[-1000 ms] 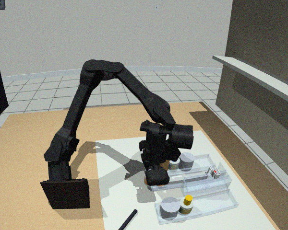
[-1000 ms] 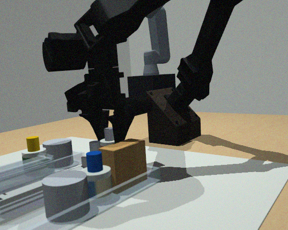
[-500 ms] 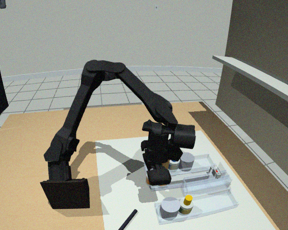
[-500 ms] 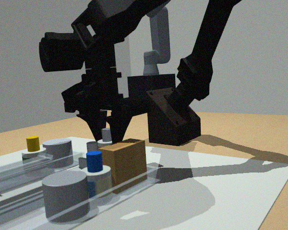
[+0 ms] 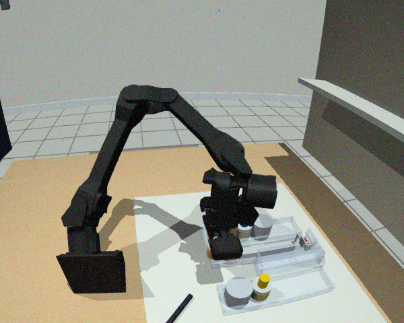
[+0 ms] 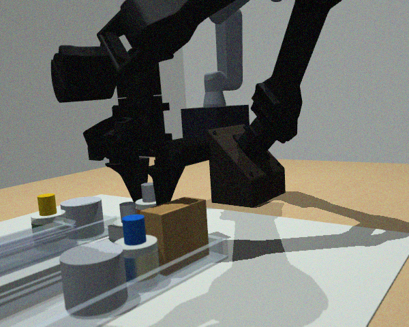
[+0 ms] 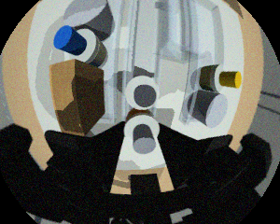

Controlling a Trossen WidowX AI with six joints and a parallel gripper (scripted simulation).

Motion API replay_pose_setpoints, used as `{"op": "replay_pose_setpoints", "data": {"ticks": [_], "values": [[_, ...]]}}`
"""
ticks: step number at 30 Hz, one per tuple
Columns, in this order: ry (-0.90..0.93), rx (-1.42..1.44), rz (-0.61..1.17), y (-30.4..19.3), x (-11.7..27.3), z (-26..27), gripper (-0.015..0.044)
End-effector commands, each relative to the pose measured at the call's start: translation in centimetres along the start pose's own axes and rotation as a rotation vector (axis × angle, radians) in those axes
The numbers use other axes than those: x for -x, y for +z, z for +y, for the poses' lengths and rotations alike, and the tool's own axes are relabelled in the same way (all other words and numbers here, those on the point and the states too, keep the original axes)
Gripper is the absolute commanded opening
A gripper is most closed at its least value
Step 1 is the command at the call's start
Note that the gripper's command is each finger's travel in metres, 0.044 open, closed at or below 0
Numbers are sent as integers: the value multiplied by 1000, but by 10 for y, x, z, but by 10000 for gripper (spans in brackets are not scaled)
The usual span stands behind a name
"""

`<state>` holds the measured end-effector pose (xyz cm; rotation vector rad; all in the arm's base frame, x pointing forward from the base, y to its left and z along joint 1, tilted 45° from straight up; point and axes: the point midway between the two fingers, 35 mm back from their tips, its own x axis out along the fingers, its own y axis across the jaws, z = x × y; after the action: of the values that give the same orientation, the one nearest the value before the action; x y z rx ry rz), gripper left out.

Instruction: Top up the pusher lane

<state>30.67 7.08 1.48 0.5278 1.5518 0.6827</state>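
Note:
My gripper is shut on a jar with a white lid and grey cap, upright at the front end of the sprung lane. The matching lane jar stands just behind it, their lids almost touching in the wrist view. An orange-brown patch shows between the lids. The sprung lane is the clear-walled middle lane. The fingers hide both jars in the top view. The held jar's base and the front stop are hidden, so its height above the floor cannot be told.
A brown box, a blue-capped jar and a grey cylinder stand in one side lane. The other holds a yellow-capped jar and another grey cylinder. A black rod lies in front.

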Motion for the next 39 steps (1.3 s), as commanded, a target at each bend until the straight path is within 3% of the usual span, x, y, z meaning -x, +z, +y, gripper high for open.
{"op": "replay_pose_setpoints", "data": {"ticks": [1,39], "values": [[3,11,-20,9,3,2,0],[3,12,-21,20,6,3,0]]}}
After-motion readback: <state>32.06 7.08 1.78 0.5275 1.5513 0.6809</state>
